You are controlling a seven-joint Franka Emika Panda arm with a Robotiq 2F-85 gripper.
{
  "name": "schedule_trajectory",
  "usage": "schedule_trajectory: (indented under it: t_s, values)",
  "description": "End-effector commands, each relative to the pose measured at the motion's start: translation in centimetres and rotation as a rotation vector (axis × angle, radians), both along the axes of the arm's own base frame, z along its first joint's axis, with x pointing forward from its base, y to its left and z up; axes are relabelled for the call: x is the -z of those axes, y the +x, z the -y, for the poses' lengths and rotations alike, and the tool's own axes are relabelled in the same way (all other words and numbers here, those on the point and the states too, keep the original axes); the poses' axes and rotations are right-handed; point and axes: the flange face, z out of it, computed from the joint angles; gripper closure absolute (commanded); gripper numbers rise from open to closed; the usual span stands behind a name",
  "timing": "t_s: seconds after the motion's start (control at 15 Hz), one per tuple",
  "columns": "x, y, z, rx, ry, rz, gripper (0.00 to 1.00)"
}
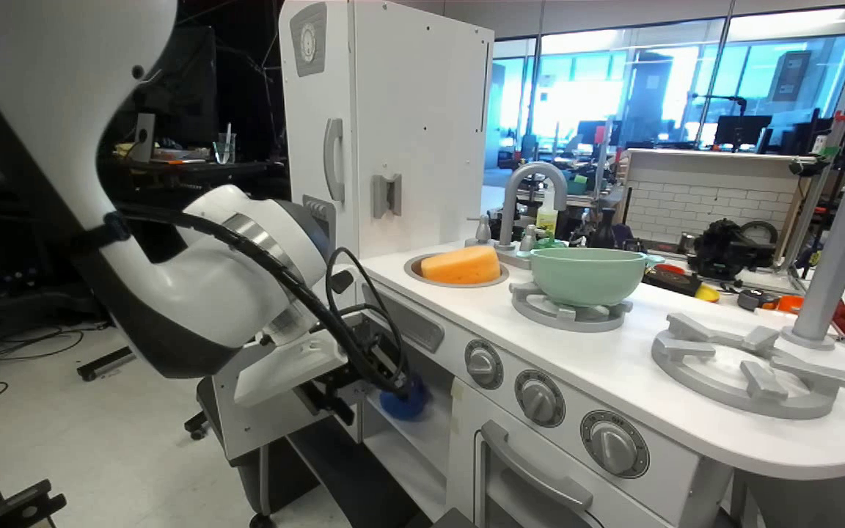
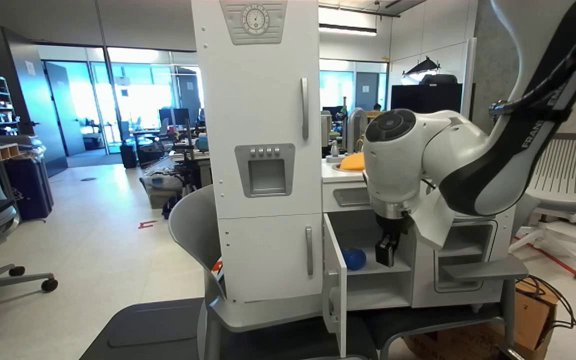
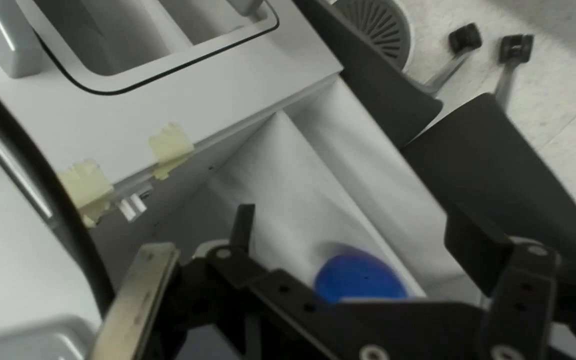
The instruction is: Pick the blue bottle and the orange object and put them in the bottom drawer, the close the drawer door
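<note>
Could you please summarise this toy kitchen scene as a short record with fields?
Already inside: rounded bright blue bottle, on the shelf of the low white cupboard compartment
Yet to move: elongated orange object, in the round sink
Access: flat white rectangular door, standing open
Grasp: black two-fingered gripper, jaws apart, nothing held
Also present: pale green round bowl, on a grey burner
</note>
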Motion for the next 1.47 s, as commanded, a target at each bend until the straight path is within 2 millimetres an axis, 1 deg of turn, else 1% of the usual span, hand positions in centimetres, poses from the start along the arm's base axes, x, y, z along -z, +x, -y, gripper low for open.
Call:
schedule_trajectory:
  t_s: [0.0,0.07,0.2,0.27,0.33,0.4,0.53,0.67,0.8,0.87,0.93,1.0,1.07,1.13,1.2,1.4]
  values:
    - [-5.7,-4.9,-0.6,-0.094,0.008,-0.148,0.0]
    - [-7.1,-5.4,-0.5,-0.109,0.014,-0.173,0.0]
    - [-10.9,-4.5,-0.5,-0.096,0.06,-0.177,0.0]
    - [-13.0,-3.9,0.0,-0.082,0.088,-0.172,0.0]
    - [-15.2,-3.1,0.3,-0.061,0.113,-0.163,0.0]
    - [-17.4,-2.1,1.0,-0.034,0.139,-0.151,0.0]
    - [-21.8,1.0,1.8,0.023,0.194,-0.129,0.0]
    - [-25.9,3.9,3.2,0.087,0.253,-0.115,0.0]
    - [-29.5,7.0,4.4,0.14,0.299,-0.106,0.0]
    - [-30.9,8.2,5.4,0.166,0.318,-0.097,0.0]
    - [-32.3,9.1,6.0,0.193,0.331,-0.1,0.0]
    - [-33.2,10.1,6.9,0.213,0.342,-0.103,0.0]
    - [-33.6,11.1,7.9,0.225,0.353,-0.113,0.0]
    - [-33.6,11.8,8.3,0.24,0.359,-0.129,0.0]
    - [-33.3,12.6,8.8,0.25,0.364,-0.145,0.0]
    - [-31.3,14.7,9.7,0.294,0.374,-0.199,0.0]
